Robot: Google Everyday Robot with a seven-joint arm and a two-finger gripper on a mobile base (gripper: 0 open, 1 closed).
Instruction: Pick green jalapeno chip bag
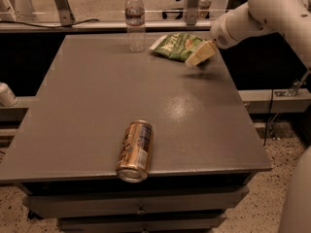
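Observation:
The green jalapeno chip bag (176,45) lies flat at the far right of the grey table (97,96), green foil with a white patch. My gripper (198,57) hangs from the white arm coming in from the right. Its cream-coloured tip is just above the table at the bag's near right edge, overlapping the bag's corner. I cannot see whether it touches the bag.
A clear plastic water bottle (135,19) stands upright at the far edge, left of the bag. A gold-and-white drink can (135,150) lies on its side at the table's front edge. Drawers sit under the tabletop. A railing runs behind the table.

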